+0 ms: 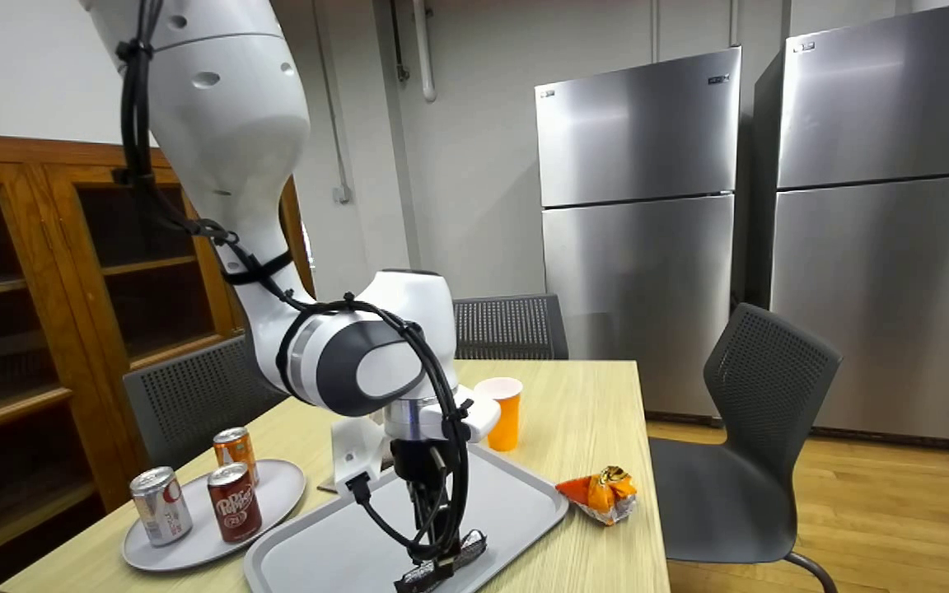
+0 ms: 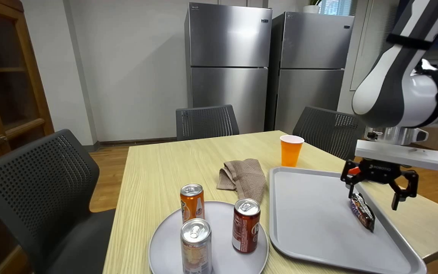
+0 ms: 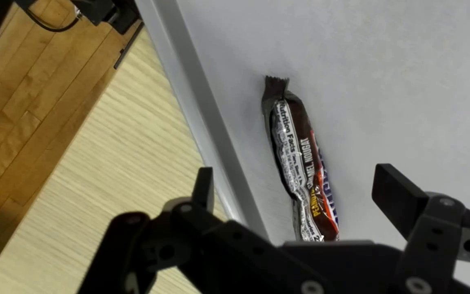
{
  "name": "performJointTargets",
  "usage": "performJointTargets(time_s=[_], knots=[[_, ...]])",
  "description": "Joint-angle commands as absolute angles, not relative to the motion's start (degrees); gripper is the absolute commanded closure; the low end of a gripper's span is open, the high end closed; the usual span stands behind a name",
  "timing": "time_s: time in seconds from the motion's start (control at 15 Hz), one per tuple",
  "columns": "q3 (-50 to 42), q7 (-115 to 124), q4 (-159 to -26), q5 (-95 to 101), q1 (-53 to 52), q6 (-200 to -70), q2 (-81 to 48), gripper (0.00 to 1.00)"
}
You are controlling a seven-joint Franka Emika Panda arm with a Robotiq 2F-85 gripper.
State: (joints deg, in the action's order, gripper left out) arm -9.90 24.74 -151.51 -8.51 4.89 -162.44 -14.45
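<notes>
A pale wooden table (image 2: 158, 171) carried a grey tray (image 2: 310, 217). Over one side of the tray hung the robot's claw (image 2: 373, 199), jaws spread wide. Below it, on the tray, lay a wrapped candy bar (image 3: 300, 163), seen from the wrist between the fingers (image 3: 398, 198).

Brown-wrapped candy bar (image 3: 306, 171) lying on gray tray (image 3: 382, 102).
</notes>
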Motion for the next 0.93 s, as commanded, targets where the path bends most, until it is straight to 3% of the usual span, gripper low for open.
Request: performJointTargets(time_s=[0.0,0.87], knots=[[-10.2,24.2,-148.3,-8.4,3.7,-162.5,-17.2,0.00],[-9.9,21.7,-142.6,-8.8,3.2,-161.5,-23.3,0.00]])
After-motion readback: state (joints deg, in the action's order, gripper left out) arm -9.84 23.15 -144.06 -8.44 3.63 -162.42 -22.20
